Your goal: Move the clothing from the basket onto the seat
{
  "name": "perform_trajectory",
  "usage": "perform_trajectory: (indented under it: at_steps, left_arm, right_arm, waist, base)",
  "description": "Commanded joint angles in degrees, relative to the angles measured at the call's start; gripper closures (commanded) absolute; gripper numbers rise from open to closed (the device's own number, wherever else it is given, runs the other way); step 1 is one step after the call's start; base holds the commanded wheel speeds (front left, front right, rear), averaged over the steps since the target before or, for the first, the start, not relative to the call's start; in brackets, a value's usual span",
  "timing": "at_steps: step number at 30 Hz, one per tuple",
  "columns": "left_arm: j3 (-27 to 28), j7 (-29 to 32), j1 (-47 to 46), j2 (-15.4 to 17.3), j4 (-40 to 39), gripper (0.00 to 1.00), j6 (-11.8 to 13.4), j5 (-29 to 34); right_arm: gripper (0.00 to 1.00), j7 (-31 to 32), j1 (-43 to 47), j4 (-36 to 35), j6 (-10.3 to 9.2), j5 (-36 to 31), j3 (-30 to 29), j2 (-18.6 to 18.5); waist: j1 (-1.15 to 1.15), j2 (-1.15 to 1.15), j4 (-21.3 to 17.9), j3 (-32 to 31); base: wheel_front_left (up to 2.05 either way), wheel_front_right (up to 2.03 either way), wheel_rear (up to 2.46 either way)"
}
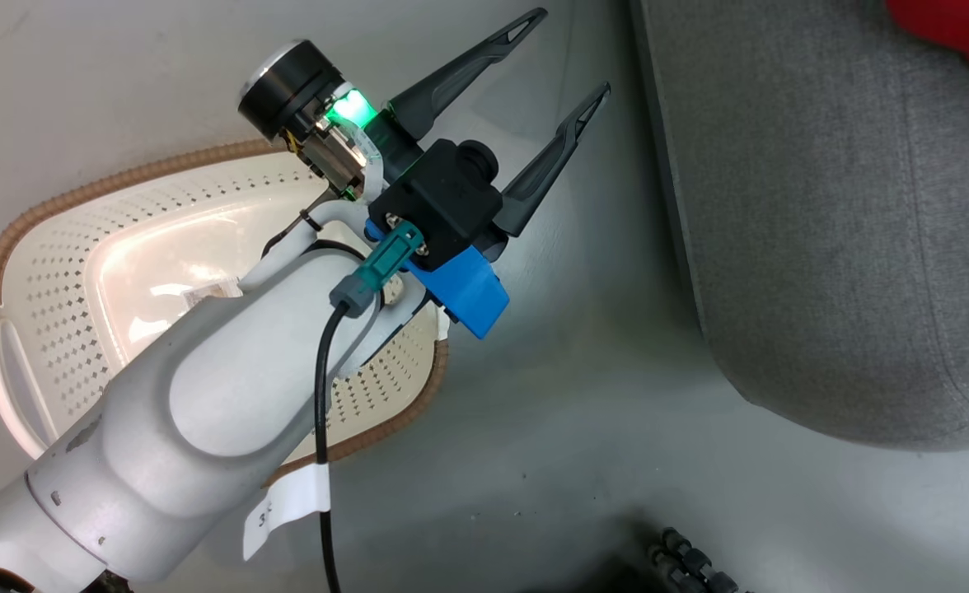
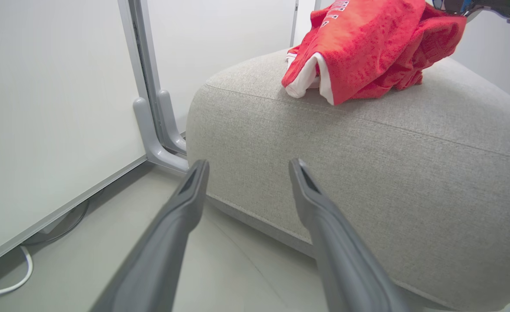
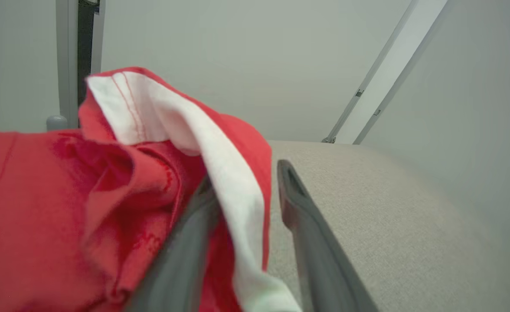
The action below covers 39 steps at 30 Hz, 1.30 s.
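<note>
Looked all but finished: found the laundry basket (image 1: pixel 48 272) bare wherever the pale forearm (image 1: pixel 204 395) did not hide it, the left gripper (image 1: pixel 571 49) wide open and empty above the floor (image 1: pixel 534 461) beside the seat (image 1: pixel 822 247), the red clothing (image 2: pixel 367 47) heaped near a rounded top corner, and the right gripper (image 3: pixel 246 177) spread, unclamped, astride a white-lined fold.

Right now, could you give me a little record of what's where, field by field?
clothing: red heap lying on the seat
basket: on the floor, no clothing visible inside, partly behind the left arm
seat: grey cushion beside the basket
left gripper: open, empty, between basket and seat
right gripper: open, clothing fold between its fingers
</note>
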Motion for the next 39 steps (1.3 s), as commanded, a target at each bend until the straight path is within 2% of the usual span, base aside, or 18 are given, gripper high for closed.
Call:
perform_trajectory:
  at_steps: [1, 9, 13, 18, 22, 29, 39]
  left_arm:
    - [0.0, -0.6, 0.2, 0.2, 0.2, 0.00, 0.2, -0.3]
    - [0.7, -3.8, 3.8, -0.8, 2.2, 0.00, 1.5, -2.1]
    - [2.6, -5.6, 7.3, -1.3, 3.2, 0.00, 2.9, -3.8]
    - [7.3, -6.2, 11.4, -1.6, 2.6, 0.00, 4.8, -5.8]
    - [13.0, -6.2, 15.5, -0.8, 0.5, 0.00, 5.7, -5.2]
    - [20.4, -6.3, 22.1, -0.7, -0.7, 0.00, 5.2, -3.2]
    - [32.1, -6.3, 32.1, -3.5, -0.2, 0.00, 3.3, 0.3]
  right_arm:
    - [0.00, 0.0, 1.2, -1.2, -0.01, 0.4, -0.4, 0.4]
    - [0.00, 0.0, 9.5, -10.9, -0.01, 1.2, -0.8, 1.6]
    - [0.00, 0.0, 15.0, -18.9, -0.01, 1.6, 2.3, 4.0]
    - [0.00, 0.0, 19.8, -22.9, -0.01, 2.0, 7.7, 5.9]
    - [0.00, 0.0, 22.3, -24.5, -0.01, 2.6, 11.6, 7.4]
    - [0.00, 0.0, 26.0, -24.9, -0.01, 2.9, 17.5, 10.0]
    - [0.00, 0.0, 30.9, -23.5, -0.01, 2.9, 25.1, 13.4]
  waist:
    - [0.00, 0.00, -0.2, -1.1]
    - [0.00, 0.00, 0.3, -8.8]
    - [0.00, 0.00, 1.3, -14.8]
    - [0.00, 0.00, 3.4, -20.0]
    - [0.00, 0.00, 5.5, -23.2]
    - [0.00, 0.00, 8.6, -27.6]
    - [0.00, 0.00, 12.8, -33.8]
  base:
    - [0.00, 0.00, 0.00]
    - [0.00, 0.00, 0.00]
    - [0.00, 0.00, 0.00]
    - [0.00, 0.00, 0.00]
    - [0.00, 0.00, 0.00]
    - [0.00, 0.00, 0.00]
    - [0.00, 0.00, 0.00]
